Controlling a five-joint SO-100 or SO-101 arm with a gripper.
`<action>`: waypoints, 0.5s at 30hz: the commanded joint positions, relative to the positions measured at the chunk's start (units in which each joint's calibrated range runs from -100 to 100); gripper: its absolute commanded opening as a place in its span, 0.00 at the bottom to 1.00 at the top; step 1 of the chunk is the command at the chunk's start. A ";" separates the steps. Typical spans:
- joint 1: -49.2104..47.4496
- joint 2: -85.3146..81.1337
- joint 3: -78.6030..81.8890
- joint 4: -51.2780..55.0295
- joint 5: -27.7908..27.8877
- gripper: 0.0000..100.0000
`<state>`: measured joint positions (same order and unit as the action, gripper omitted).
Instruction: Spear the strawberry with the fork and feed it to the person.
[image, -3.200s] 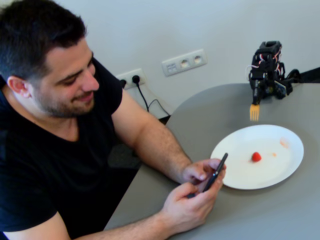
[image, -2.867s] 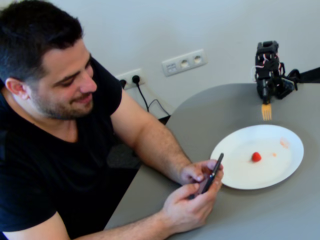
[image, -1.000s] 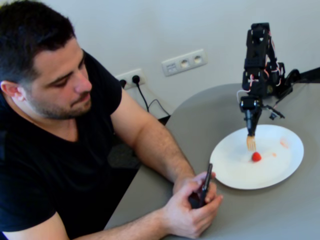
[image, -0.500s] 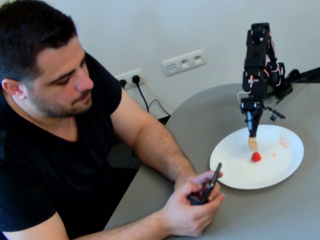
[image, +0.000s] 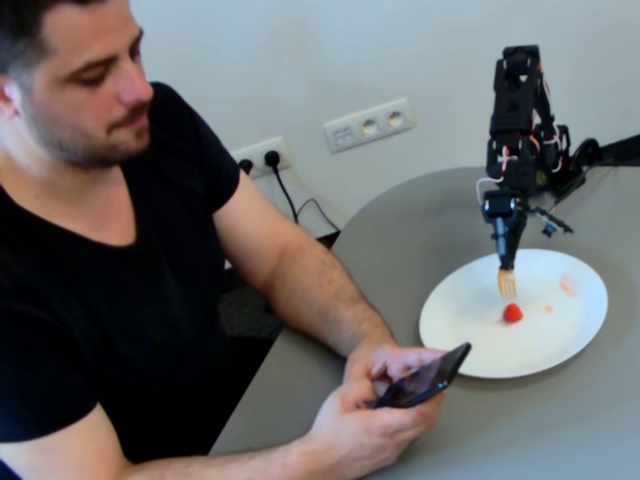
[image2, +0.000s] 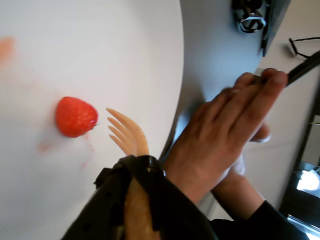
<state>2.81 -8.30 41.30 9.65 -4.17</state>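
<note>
A small bright-red strawberry (image: 513, 313) lies on the white plate (image: 455, 330). The black arm's gripper (image: 506, 252) points straight down and is shut on the handle of the yellow-orange fork (image: 507, 285). The tines hang just above and beside the strawberry. In the wrist view the fork (image2: 127, 132) tips stand a small gap right of the strawberry (image2: 75, 116), not touching it, with the gripper (image2: 136, 172) around the handle. The person (image: 90, 250) in a black T-shirt sits at the left, looking down at a phone.
The person's hands hold a black phone (image: 425, 378) at the plate's left rim; the hand (image2: 225, 135) lies close to the fork in the wrist view. Pinkish smears (image: 567, 286) mark the plate. The grey table (image: 400, 240) carries the arm's base at back right.
</note>
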 joint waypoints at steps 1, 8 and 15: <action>-0.12 0.80 0.08 -3.91 0.24 0.01; 0.10 3.43 -0.64 -2.43 -0.13 0.01; 0.10 1.31 -3.43 2.79 -0.18 0.01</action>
<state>2.89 -4.51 40.40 12.05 -4.17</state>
